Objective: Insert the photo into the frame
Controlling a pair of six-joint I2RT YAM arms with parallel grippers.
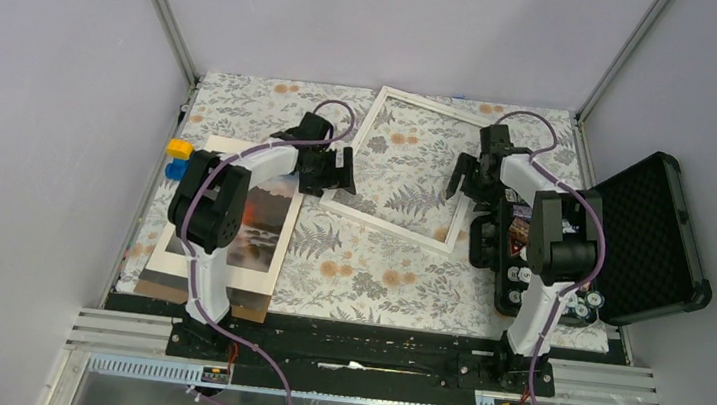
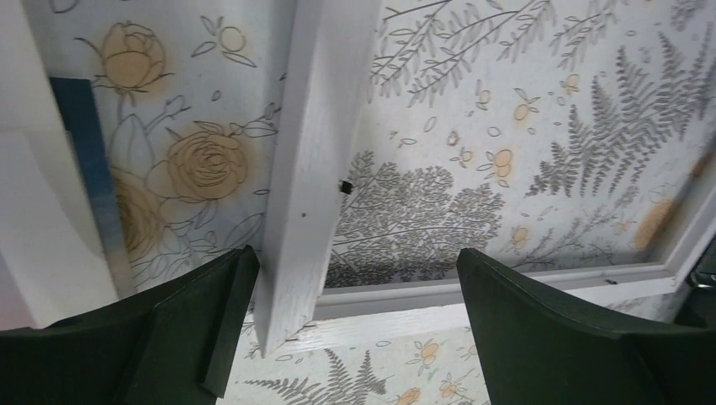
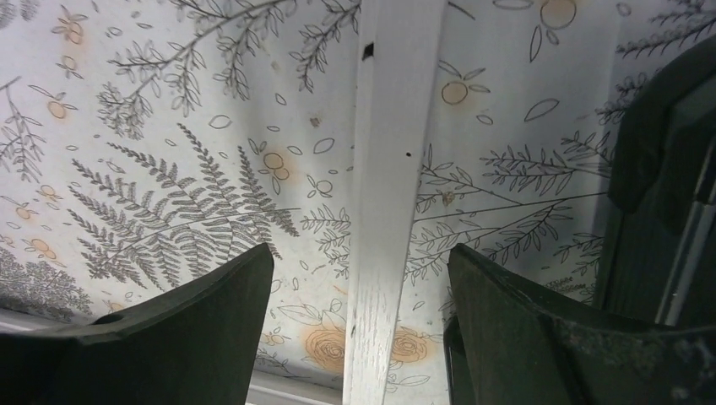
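Observation:
The white frame (image 1: 349,209) lies tilted on the floral cloth in the middle of the table. My left gripper (image 1: 335,172) hovers open over its near-left corner; in the left wrist view, the frame (image 2: 312,169) bar and corner sit between the spread fingers (image 2: 211,321) without touching them. My right gripper (image 1: 461,180) is open astride the frame's right bar (image 3: 393,169), with both fingers (image 3: 211,312) apart from the wood. The photo (image 1: 267,218), dark with an orange glow, lies on the left, partly hidden under my left arm.
A white mat (image 1: 224,153) surrounds the photo, and a brown board (image 1: 150,286) pokes out below it. Yellow (image 1: 179,148) and blue (image 1: 175,170) objects sit at the left edge. An open black case (image 1: 653,233) with small parts stands at the right, close to the right gripper.

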